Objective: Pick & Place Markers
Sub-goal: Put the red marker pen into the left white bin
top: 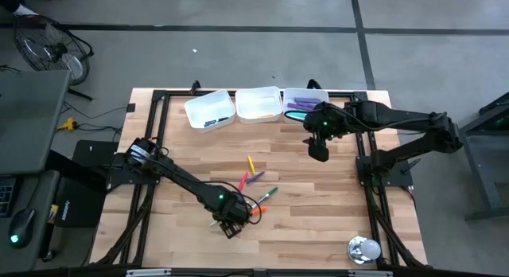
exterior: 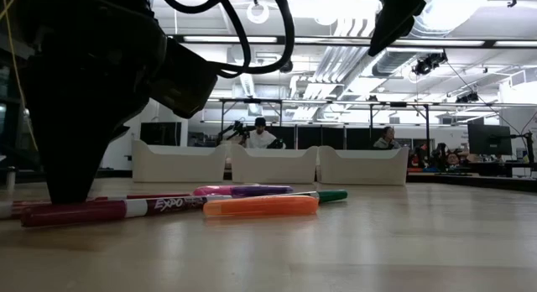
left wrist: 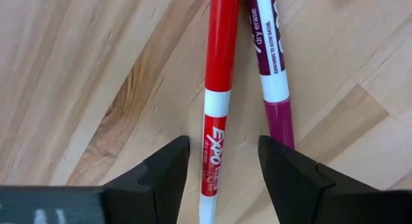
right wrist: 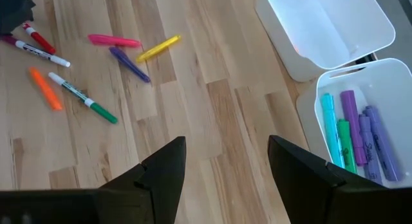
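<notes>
Left wrist view: the left gripper (left wrist: 222, 169), fingers spread, straddles the white end of a red Expo marker (left wrist: 217, 89) on the wooden table (left wrist: 77, 69); a magenta dry-erase marker (left wrist: 270, 56) lies just beside it, near one finger. Farther off, orange (right wrist: 45, 89), green-capped (right wrist: 84, 98), purple (right wrist: 129, 63), pink (right wrist: 112, 40) and yellow markers (right wrist: 158, 47) lie scattered. Beyond, the right gripper (right wrist: 225, 166) hovers spread near the far right tray (right wrist: 386, 76), which holds teal, green and purple markers.

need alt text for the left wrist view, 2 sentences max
The left gripper hangs open just above a wooden table, its two dark fingers straddling a red Expo marker. A purple dry-erase marker lies right beside the red one, just inside the other finger.
</notes>
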Controlling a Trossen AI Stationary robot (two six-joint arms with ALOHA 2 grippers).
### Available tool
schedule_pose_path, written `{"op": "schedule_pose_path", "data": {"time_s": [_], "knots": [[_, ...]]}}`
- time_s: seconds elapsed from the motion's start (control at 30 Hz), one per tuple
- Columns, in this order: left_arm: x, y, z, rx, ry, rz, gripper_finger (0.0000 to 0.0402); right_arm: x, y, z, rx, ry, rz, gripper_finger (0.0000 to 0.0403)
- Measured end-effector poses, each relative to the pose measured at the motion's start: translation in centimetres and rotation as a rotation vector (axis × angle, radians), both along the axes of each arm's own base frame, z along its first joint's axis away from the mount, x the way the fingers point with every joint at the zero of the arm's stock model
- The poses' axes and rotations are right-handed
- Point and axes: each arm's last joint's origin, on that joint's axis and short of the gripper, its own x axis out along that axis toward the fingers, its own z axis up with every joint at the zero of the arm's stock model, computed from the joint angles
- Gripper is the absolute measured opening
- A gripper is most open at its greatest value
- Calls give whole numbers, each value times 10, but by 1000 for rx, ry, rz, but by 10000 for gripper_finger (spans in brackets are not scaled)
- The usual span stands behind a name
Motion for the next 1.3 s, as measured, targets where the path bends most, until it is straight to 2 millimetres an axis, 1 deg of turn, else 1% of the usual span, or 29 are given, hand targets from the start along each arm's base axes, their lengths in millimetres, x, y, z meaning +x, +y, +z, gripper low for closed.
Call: {"op": "schedule_pose_path", "data": {"time_s": [0.13, 0.23, 0.37, 0.63, 0.73, 0.87, 0.97, 1.3], "knots": [[0, 0, 0, 2, 3, 1, 189, 0, 0, 0, 1, 0, -2, 209], [-1, 1, 0, 4, 7, 1, 173, 0, 0, 0, 1, -1, -2, 209], [-1, 1, 0, 8, 15, 1, 138, 0, 0, 0, 1, -1, -2, 209], [-2, 2, 0, 16, 22, -32, 51, 0, 0, 0, 3, -1, -5, 209], [-2, 2, 0, 14, 20, -43, 29, 0, 0, 0, 3, -2, -4, 209], [-2, 3, 0, 19, 17, -52, 24, 0, 0, 0, 2, -2, -4, 209], [0, 7, 0, 22, 19, -52, 24, 0, 0, 0, -1, -1, 1, 209], [10, 35, -2, -53, 55, -25, 23, 0, 0, 0, -3, -1, 3, 209]]}}
